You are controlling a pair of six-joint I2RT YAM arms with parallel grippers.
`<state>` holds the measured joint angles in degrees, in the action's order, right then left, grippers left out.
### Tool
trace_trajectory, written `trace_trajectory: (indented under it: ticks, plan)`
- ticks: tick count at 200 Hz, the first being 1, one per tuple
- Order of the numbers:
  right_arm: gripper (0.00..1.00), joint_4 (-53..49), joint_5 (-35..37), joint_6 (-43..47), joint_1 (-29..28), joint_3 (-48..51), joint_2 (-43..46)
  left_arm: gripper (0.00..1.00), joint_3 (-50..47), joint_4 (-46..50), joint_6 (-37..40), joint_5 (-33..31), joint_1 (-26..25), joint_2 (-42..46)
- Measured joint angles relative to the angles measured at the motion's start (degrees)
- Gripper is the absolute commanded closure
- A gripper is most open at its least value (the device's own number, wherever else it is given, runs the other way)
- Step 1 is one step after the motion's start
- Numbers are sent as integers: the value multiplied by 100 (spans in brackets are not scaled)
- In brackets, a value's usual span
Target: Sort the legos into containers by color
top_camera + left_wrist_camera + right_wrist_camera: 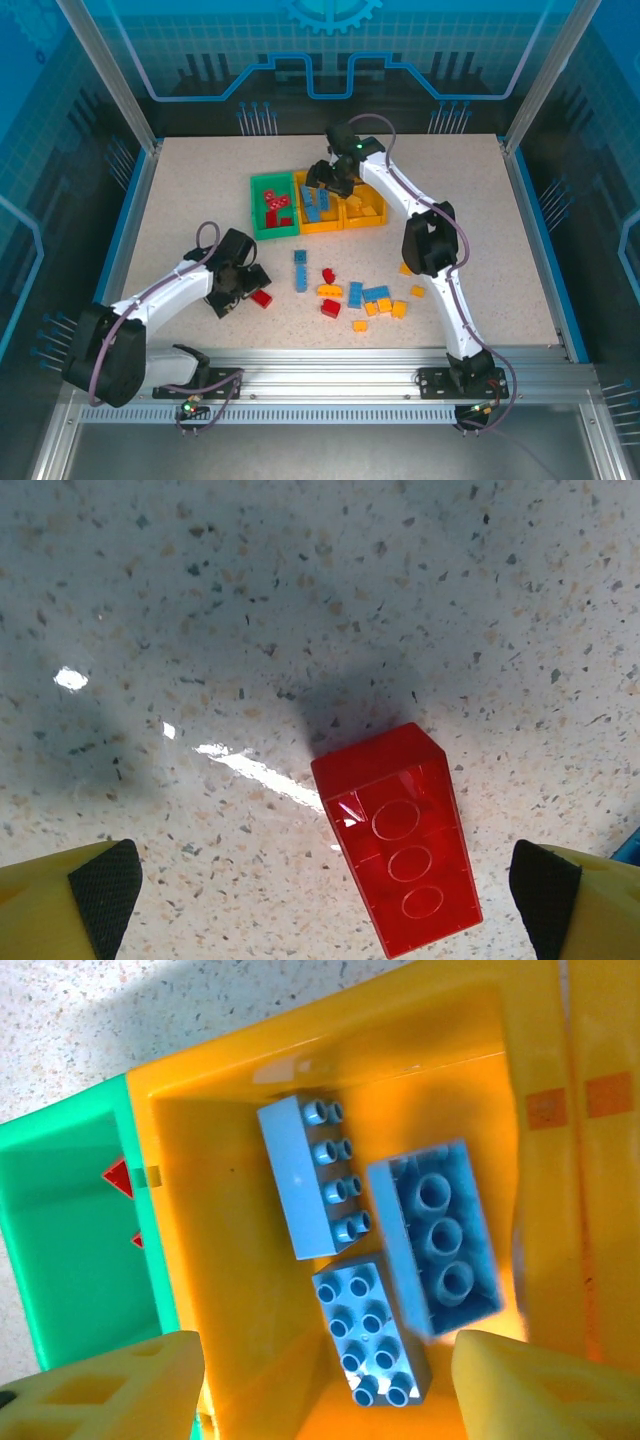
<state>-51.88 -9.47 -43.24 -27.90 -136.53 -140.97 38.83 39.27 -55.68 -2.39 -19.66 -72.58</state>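
Observation:
My left gripper (243, 284) hangs low over the table, open. A red lego (400, 840) lies underside up between its black pads (105, 890), touching neither. My right gripper (325, 1390) is open above the middle yellow-orange container (318, 212). Three blue legos lie in that container; one (440, 1240) is underside up and blurred. The green container (272, 207) holds red legos (275, 205), and the right yellow-orange container (365, 208) holds yellow ones.
Loose legos lie mid-table: a long blue one (300, 270), two red ones (331, 308), other blue ones (375, 293) and several yellow-orange ones (385, 305). The right arm's elbow (430, 240) rises beside them. Blue walls ring the table.

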Motion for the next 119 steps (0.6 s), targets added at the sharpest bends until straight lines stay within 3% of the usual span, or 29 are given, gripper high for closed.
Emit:
trace_trajectory:
  ticks: [35, 67, 87, 119]
  plan:
    - [29, 20, -70, 35, -24, 61, 90, 1, 2, -98, -313, 122, -35, -24]
    - [27, 127, -44, 184, -74, 841, 861, 6, 2, -249, -533, 221, -133, -302]
    - [26, 236, 48, 284, -81, 1451, 1582, 14, 2, -380, -684, 269, -214, -518]
    - [26, 516, 219, 417, 44, 2688, 2758, 37, 2, -575, -866, 284, -264, -643]
